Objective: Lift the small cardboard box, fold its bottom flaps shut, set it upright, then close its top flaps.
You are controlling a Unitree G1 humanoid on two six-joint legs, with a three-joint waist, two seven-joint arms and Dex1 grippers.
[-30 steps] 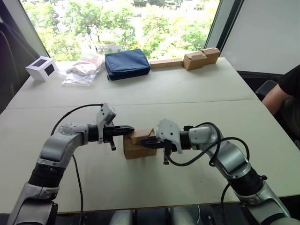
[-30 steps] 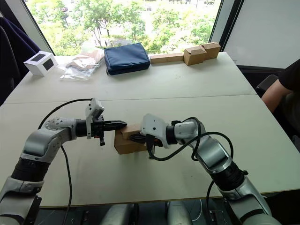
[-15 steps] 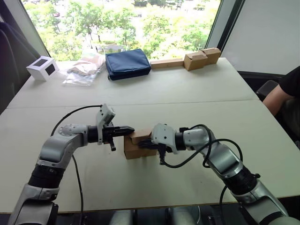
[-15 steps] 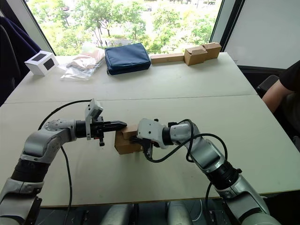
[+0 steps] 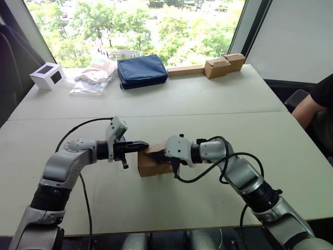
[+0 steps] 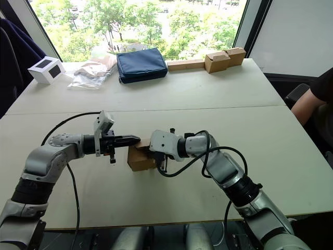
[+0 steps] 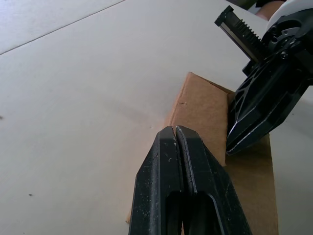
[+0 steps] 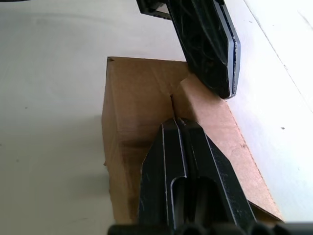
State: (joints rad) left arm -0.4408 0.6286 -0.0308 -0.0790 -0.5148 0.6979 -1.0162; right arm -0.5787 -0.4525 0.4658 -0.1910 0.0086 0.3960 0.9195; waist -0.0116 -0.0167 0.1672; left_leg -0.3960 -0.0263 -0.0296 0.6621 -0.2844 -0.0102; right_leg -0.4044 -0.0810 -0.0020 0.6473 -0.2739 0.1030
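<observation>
The small cardboard box (image 5: pixel 154 163) is plain brown corrugated board with no print, label or writing readable on any face; it stands upright on the pale table (image 5: pixel 208 99), near the front edge and about midway between the two arms. Its top flaps (image 8: pixel 146 98) lie folded down over the opening, two panels meeting in a short notched seam at the centre, with one panel riding slightly higher than its neighbour along the edge toward the right arm. The visible side wall is smooth, with a faint crease low down. The left gripper (image 5: pixel 140 147) reaches in from the box's 9 o'clock side, its two black fingers pressed flat together with nothing between them, tips over the top edge of the box. The right gripper (image 5: pixel 159 154) comes in from 3 o'clock, its fingers likewise clenched together on nothing and laid along the top flaps, tips close to the seam and near the left gripper's tips. Toward 12 o'clock on the table, well apart from the box, lie a dark blue pouch (image 5: pixel 141 70), a clear bag (image 5: pixel 92 77) of pale items, a white box with a black window (image 5: pixel 47 75) and a row of tan boxes (image 5: pixel 208 67). A person's arm (image 5: pixel 307 109) shows at the 3 o'clock edge.
</observation>
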